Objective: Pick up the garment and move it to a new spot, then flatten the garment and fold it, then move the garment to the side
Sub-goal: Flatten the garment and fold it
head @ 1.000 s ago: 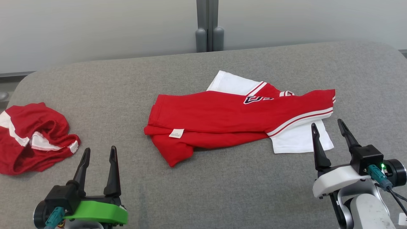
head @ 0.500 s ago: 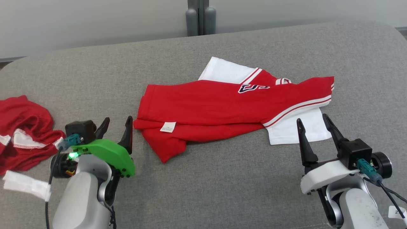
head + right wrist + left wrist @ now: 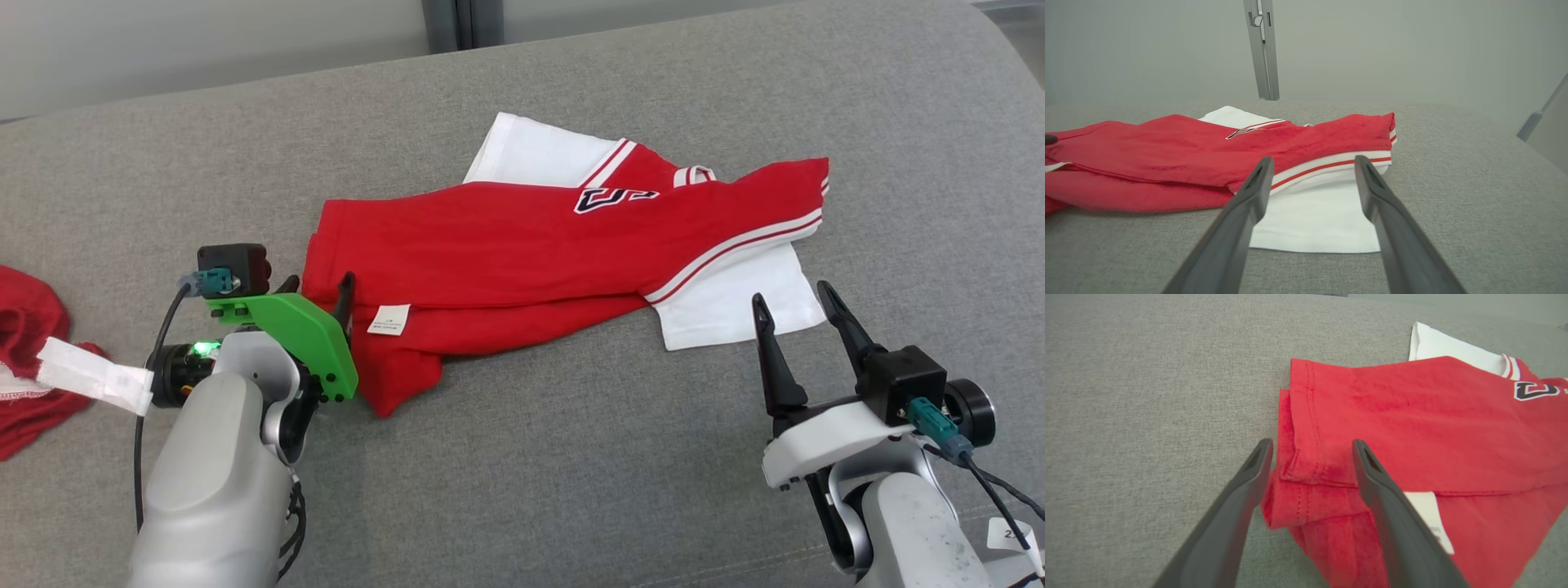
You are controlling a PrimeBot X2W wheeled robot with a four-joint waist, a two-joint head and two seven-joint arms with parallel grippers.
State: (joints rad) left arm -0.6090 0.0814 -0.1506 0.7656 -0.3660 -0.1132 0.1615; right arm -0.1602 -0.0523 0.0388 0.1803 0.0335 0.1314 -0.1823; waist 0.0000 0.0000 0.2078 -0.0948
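The garment (image 3: 531, 245) is a red and white shirt, lying folded over and rumpled in the middle of the grey padded surface (image 3: 571, 457). My left gripper (image 3: 320, 282) is open at its left hem. In the left wrist view the left gripper (image 3: 1312, 442) straddles the hem corner of the garment (image 3: 1412, 416), one finger over red cloth and the other at the cloth's edge. My right gripper (image 3: 791, 292) stands open just short of the white panel at the garment's right end. In the right wrist view the right gripper (image 3: 1313, 158) points at that end of the garment (image 3: 1167, 155), with nothing between its fingers.
A second crumpled red and white cloth (image 3: 24, 327) lies at the far left edge. A grey post (image 3: 461, 20) stands behind the surface against the pale wall. Bare grey padding lies in front of the garment and to its right.
The head camera has tilted and turned, shifting the whole picture. My left arm has reached forward and to the right, up to the garment's left hem. The right gripper has barely moved.
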